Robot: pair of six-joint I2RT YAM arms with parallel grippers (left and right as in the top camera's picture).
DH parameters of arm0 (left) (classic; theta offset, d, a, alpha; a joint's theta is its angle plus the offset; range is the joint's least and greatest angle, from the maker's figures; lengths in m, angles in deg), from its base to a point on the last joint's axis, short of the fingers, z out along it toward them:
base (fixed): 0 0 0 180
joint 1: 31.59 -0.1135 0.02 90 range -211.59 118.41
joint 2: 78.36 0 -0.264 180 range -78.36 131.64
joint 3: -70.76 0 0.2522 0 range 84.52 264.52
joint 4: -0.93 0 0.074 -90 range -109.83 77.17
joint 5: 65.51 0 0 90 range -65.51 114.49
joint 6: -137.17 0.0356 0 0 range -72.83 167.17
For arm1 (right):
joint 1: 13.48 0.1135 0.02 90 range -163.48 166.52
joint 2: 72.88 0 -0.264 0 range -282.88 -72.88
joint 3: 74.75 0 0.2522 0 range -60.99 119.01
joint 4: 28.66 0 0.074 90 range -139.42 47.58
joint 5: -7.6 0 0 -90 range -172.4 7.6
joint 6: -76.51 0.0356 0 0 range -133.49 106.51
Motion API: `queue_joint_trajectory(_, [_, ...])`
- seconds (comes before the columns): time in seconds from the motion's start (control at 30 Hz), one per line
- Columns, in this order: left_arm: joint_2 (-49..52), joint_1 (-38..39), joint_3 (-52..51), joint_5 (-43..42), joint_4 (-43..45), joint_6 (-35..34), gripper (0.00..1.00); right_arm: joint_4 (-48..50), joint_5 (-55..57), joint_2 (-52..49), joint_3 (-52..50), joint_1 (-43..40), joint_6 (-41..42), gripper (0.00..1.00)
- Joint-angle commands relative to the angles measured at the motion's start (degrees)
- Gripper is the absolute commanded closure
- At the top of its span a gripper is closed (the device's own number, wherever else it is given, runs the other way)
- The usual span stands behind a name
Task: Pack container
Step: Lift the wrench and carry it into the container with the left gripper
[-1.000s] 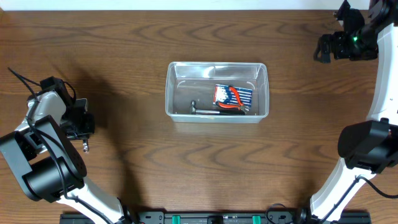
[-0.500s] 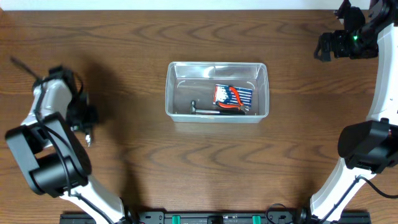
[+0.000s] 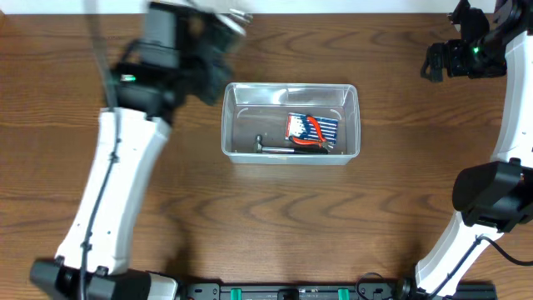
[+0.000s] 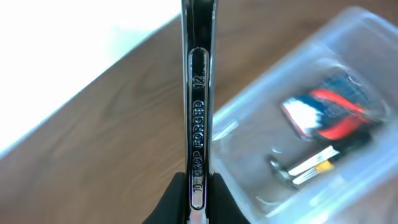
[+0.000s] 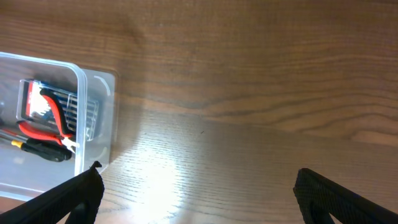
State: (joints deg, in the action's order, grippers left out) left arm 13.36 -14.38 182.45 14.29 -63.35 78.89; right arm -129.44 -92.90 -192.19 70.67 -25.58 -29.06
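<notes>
The clear plastic container (image 3: 230, 125) stands mid-table. It holds red-handled pliers (image 3: 312, 131) on a blue card and a metal tool with a dark handle (image 3: 273, 147). My left gripper (image 3: 218, 25), blurred, is raised by the container's far left corner. In the left wrist view it (image 4: 198, 194) is shut on a chrome wrench (image 4: 198, 93) stamped "DROP FORGED", whose shaft points away, left of the container (image 4: 249, 127). My right gripper (image 3: 433, 65) is open and empty at the far right; in its own view it (image 5: 199, 193) is over bare wood, right of the container (image 5: 93, 118).
The wooden table's far edge (image 3: 333, 8) meets a white surface, also seen in the left wrist view (image 4: 68, 62). The left arm's white link (image 3: 117, 183) reaches across the left half of the table. The right arm (image 3: 500, 167) stands along the right edge.
My left arm has swung from the table's left side up and right to the container's far left corner, carrying the wrench. The right arm has not moved.
</notes>
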Motion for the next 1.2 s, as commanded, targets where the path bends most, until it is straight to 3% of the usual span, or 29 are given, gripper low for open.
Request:
queue_joint_trajectory(0.0, [4.74,5.57,-1.07,-1.86,-0.79,14.34,0.94,0.39,-0.07,-0.72,0.15,-0.35,0.52,0.01])
queue_joint_trajectory(0.1, [8.70,10.12,-1.07,-2.69,-1.70,20.52,0.94,0.48,-0.07,-0.72,0.15,-0.35,0.52,0.01])
queue_joint_trajectory(0.23, [14.97,12.81,-1.07,-2.69,-2.47,21.44,0.94,0.46,-0.07,-0.72,0.15,-0.35,0.52,0.01])
queue_joint_trajectory(0.5, [26.67,11.43,-1.07,-2.60,-1.70,22.69,0.94,0.46,-0.07,-0.72,0.15,-0.35,0.52,0.01])
queue_joint_trajectory(0.73, [30.77,9.25,-1.07,-2.58,-1.27,22.67,0.93,0.46,-0.07,-0.72,0.15,-0.35,0.52,0.01])
queue_joint_trajectory(0.77, [30.77,9.05,-1.09,-2.58,-1.27,22.64,0.78,0.44,-0.07,-0.72,0.15,-0.35,0.52,0.01])
queue_joint_trajectory(0.8, [30.77,8.92,-1.09,-2.58,-1.25,22.64,0.56,0.44,-0.07,-0.72,0.15,-0.35,0.52,0.01])
queue_joint_trajectory(0.83, [30.77,8.81,-1.09,-2.58,-1.25,22.64,0.42,0.42,-0.07,-0.72,0.15,-0.35,0.52,0.01])
queue_joint_trajectory(0.87, [30.77,8.70,-1.09,-2.45,-1.25,22.64,0.34,0.39,-0.07,-0.72,0.15,-0.35,0.52,0.01])
queue_joint_trajectory(1.17, [25.14,8.57,-0.37,-2.19,-1.57,20.15,0.18,-0.02,-0.22,-0.72,0.15,-0.35,0.55,0.01])
